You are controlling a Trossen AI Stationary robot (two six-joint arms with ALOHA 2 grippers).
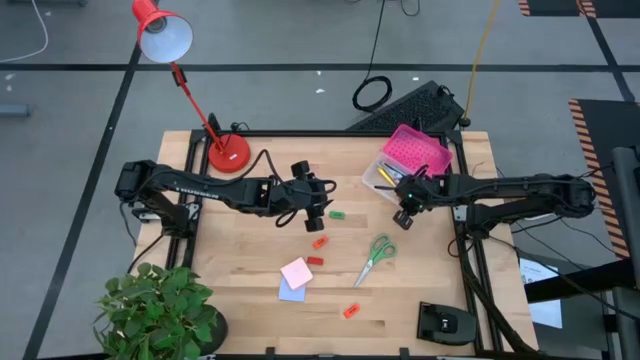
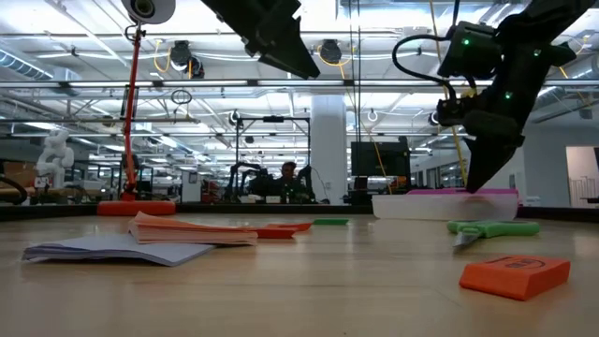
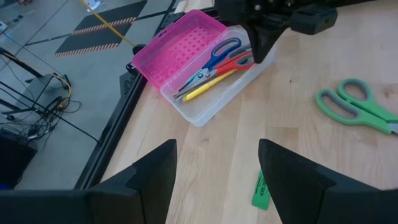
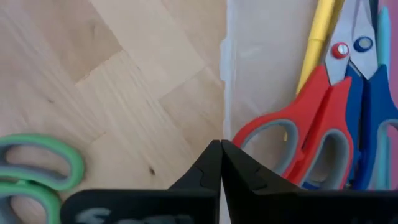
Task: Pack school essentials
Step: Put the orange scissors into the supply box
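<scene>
Packing is maybe a third done, judging by what's already in the clear box (image 1: 385, 172) with the pink lid (image 1: 418, 149): red scissors (image 3: 233, 62), blue scissors (image 3: 219, 53) and a yellow pen (image 3: 208, 86).

Left out on the table (image 1: 250, 305): green scissors (image 1: 376, 255), the pink pad (image 1: 297, 272) on the lavender pad (image 1: 289, 291), a green eraser (image 1: 336, 213), and red and orange erasers (image 1: 350, 311) scattered around.

The right tool (image 1: 404, 217) is pinched closed on nothing, just at the box's edge. The left tool (image 1: 313, 214) is spread open and empty, near the green eraser.
</scene>
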